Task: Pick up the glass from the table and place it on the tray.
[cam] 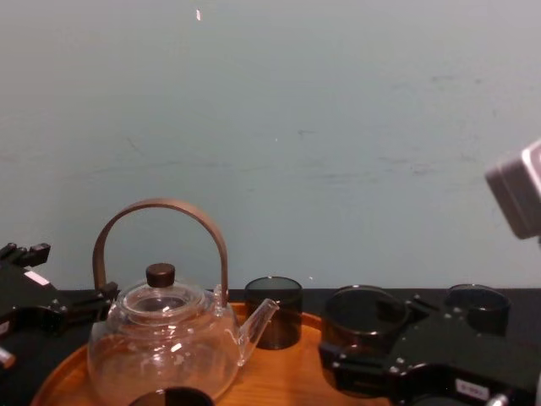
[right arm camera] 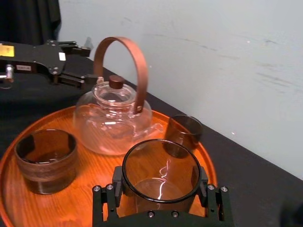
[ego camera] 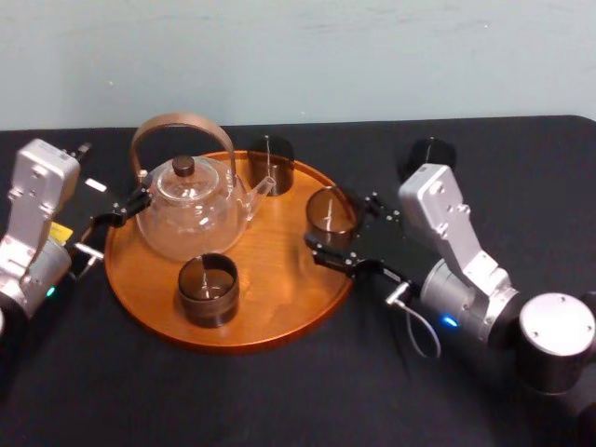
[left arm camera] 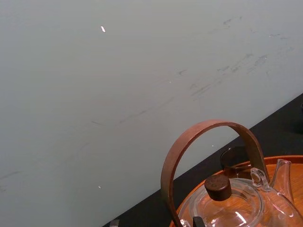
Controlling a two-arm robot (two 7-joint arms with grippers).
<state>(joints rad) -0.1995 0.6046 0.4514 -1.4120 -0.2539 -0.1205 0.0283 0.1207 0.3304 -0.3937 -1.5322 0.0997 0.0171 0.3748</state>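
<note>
The glass [right arm camera: 161,172] you are carrying is thin-walled, rigid and smooth. I judge it light but brittle and slippery, so it will not forgive a hard squeeze or a bump against the tray rim. The best hold looks like the one you have: two pads on opposite sides of the wall, below the lip. Keep the pressure modest and the tumbler upright.

It is a short, straight-sided tumbler of smoky brown glass with a dark rim, and it looks empty.

Your right gripper [ego camera: 331,222] has its fingers pressed against the glass from either side, pinching it. The glass sits at the right edge of the round wooden tray [ego camera: 149,307], just inside the rim, to the right of the glass teapot [ego camera: 191,209]. You cannot tell from here whether its base is down on the wood or just above it.

Two matching tumblers already stand on the tray, one at the far side [ego camera: 270,165] and one at the near side [ego camera: 208,289], both well apart from yours.

Your left gripper [ego camera: 116,226] rests over the black table [ego camera: 279,391] just left of the teapot, with its fingers spread and nothing between them.
</note>
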